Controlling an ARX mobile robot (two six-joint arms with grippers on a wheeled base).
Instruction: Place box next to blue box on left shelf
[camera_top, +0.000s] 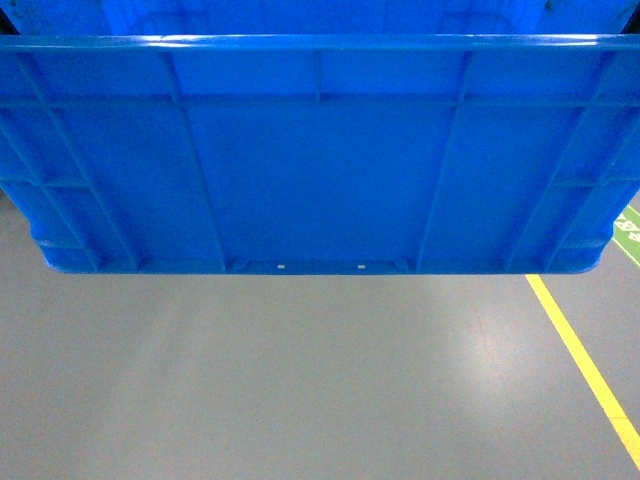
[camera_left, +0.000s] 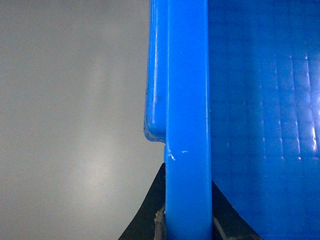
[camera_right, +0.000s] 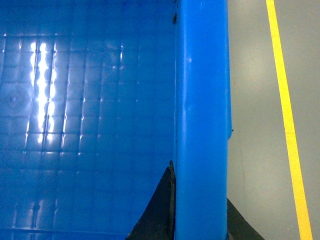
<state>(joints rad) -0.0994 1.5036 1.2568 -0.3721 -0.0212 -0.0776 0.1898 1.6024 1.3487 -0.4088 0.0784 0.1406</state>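
Large bright-blue ribbed plastic crate (camera_top: 320, 170) is carried above grey floor (camera_top: 300, 380). Left gripper (camera_left: 187, 220) and right gripper (camera_right: 200, 220) are each clamped astride a side rim. Advise level carriage and equal clamping; the shelf is not in view.

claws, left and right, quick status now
Left claw: closed on the rim of the box.
Right claw: closed on the box's opposite rim.

Even overhead light; white glare streaks on the bright-blue ribbed plastic crate's (camera_right: 90, 125) gridded floor; wrist views soft.
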